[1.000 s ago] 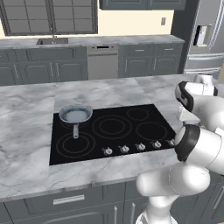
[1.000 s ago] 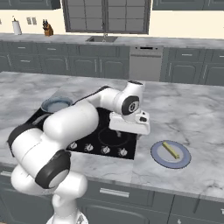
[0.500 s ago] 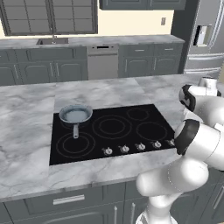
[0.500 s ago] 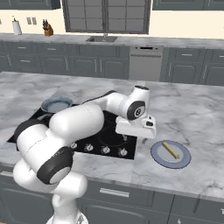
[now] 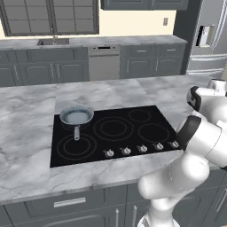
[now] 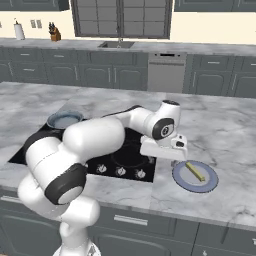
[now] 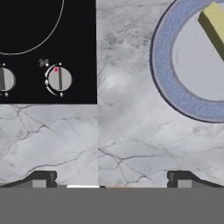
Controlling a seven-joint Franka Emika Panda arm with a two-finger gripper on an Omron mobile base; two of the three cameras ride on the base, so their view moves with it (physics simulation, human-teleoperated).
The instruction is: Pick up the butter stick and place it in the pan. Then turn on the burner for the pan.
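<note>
so the claw (image 7: 109, 177) was hanging wide open over bare marble, holding nothing, fingertips spread far apart and pointing straight down at the desk (image 7: 131, 144). the whole next move came down to one thing: the butter stick (image 7: 214, 24) sat off to the claw's upper right in the hand view, not under it. so i'd guess it needed to slide that way before dropping.

the stick's long axis ran diagonally across the plate (image 7: 168, 87), slanting relative to the line between the fingertips, so my guess is the wrist wanted a bit of a twist to close across the short side. from the right base view you could see the butter stick (image 6: 195, 171) lying flat on the plate (image 6: 181, 182), just beside the claw (image 6: 176, 156) on the side away from the cooktop.

right by the claw on the other side was the edge of the black cooktop (image 7: 48, 52) with a couple of knobs (image 7: 59, 79). nothing stood between claw and butter, just the plate's low rim to clear.

much farther off, clear across the cooktop (image 5: 111, 133), sat the pan (image 5: 76, 116) on the far back burner, handle pointing toward the front edge, looking empty. so that'd be a long carry across the stove later, well apart from where the butter was.
</note>
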